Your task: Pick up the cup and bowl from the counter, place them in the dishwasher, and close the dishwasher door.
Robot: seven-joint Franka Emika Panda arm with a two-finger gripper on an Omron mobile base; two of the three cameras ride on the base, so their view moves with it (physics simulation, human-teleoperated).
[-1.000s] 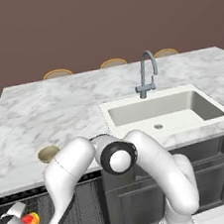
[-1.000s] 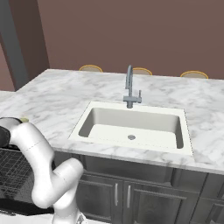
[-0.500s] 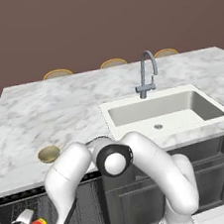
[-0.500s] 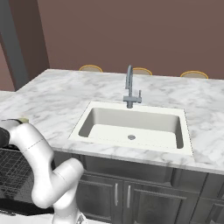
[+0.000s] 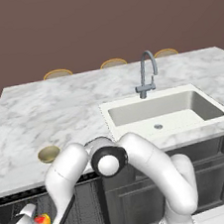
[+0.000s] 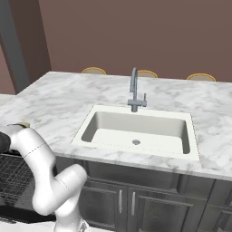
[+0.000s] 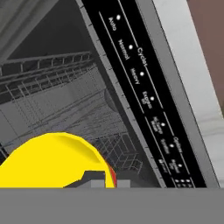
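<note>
Hand view has the cup [image 7: 54, 159] right at the fingertips, clasped by the gripper [image 5: 38, 222], low before the dishwasher [image 7: 65, 92] and its grey wire racks [image 7: 57, 105]. Farther back, the bowl [image 5: 49, 153] sits on the counter [image 5: 59, 111] left of the sink [image 5: 161, 110].

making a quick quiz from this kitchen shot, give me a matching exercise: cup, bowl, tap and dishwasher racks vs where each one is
Things:
1. cup
2. bowl
3. tap
4. dishwasher racks

Places:
A. behind the sink
B. on the counter, near its front edge
C. low at the gripper, in front of the dishwasher
D. under the counter

Pairs: 1-C, 2-B, 3-A, 4-D
</note>
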